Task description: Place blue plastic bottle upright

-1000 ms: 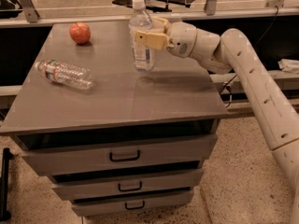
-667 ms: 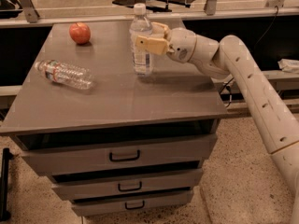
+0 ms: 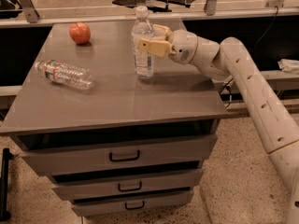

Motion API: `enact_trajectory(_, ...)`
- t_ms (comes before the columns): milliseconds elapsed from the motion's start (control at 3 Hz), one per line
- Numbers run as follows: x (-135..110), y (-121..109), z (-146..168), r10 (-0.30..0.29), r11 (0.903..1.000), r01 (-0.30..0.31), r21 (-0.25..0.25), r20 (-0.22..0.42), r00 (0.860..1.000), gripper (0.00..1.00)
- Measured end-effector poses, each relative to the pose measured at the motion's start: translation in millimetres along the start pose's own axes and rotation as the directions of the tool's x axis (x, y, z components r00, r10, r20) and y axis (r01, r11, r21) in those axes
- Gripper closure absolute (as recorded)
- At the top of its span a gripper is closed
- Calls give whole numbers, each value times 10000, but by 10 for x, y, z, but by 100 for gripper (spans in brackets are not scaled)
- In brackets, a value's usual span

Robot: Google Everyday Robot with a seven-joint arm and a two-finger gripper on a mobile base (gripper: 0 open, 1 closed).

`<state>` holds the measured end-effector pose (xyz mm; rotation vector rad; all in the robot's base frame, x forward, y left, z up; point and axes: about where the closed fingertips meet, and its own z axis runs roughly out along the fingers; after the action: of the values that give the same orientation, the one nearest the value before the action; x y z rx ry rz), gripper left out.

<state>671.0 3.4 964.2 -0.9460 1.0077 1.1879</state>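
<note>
The blue plastic bottle (image 3: 143,50), clear with a white cap and a pale label, stands upright on the grey tabletop (image 3: 117,97) right of centre, towards the back. Its base appears to rest on the surface. My gripper (image 3: 150,39) reaches in from the right at mid-height of the bottle. One finger is in front of the bottle and one behind, and they are opening to release it.
A ribbed clear bottle with a red-and-dark label (image 3: 63,73) lies on its side at the left of the table. A red apple (image 3: 80,33) sits at the back left. Drawers (image 3: 124,157) are below the tabletop. A rail runs behind the table.
The bottle, now being released by my gripper, has come down slightly, and its base is now at the tabletop. The lying bottle and the apple have not moved.
</note>
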Motion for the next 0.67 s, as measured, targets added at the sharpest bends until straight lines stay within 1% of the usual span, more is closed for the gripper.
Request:
enact_trajectory(333, 22, 23, -25, 86, 10000, -86, -36, 33, 10000, 5)
enact_trajectory(667, 78, 68, -34, 226, 9997, -226, 6, 63, 9997, 0)
